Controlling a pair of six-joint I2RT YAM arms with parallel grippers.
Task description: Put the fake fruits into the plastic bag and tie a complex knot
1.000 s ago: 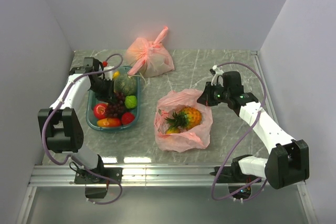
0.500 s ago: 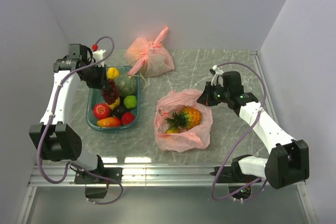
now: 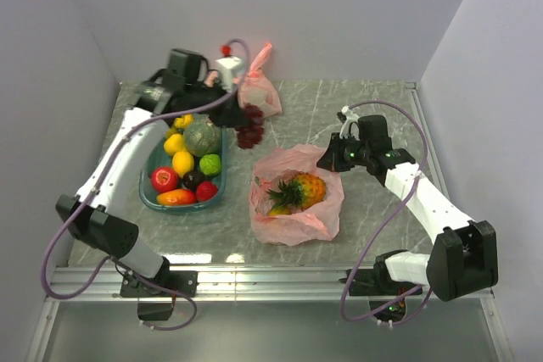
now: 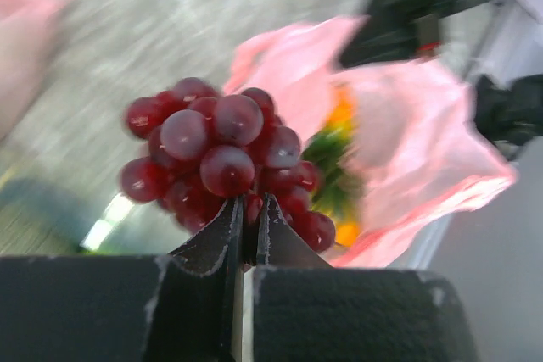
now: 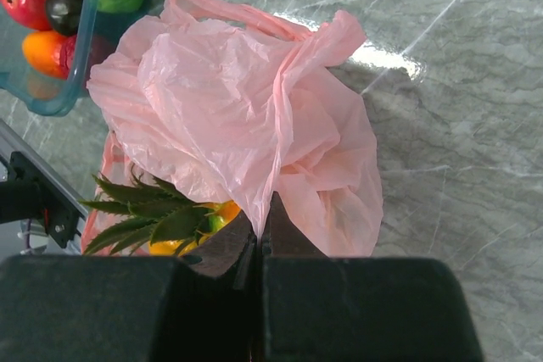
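A bunch of dark red-purple grapes (image 4: 212, 154) hangs in the air from my left gripper (image 4: 250, 209), which is shut on its stem. From above, the grapes (image 3: 250, 131) and left gripper (image 3: 241, 113) are between the teal tray and the plastic bag (image 3: 297, 209). The salmon-pink bag lies open with a pineapple (image 3: 299, 191) inside. My right gripper (image 3: 327, 161) is shut on the bag's upper right edge and holds the plastic bag (image 5: 246, 99) up over the pineapple (image 5: 153, 214). No knot shows on this bag.
A teal tray (image 3: 146, 177) on the left holds a red apple (image 3: 163, 179), lemons (image 3: 181, 161), a lime (image 3: 210, 164), a mango (image 3: 176, 198) and other fruit. A paler tied pink bag (image 3: 261, 95) sits at the back, partly behind my left wrist.
My left arm has lifted the grapes out of the tray and swung them up and right, toward the open bag. My right gripper has kept its hold on the bag's edge.
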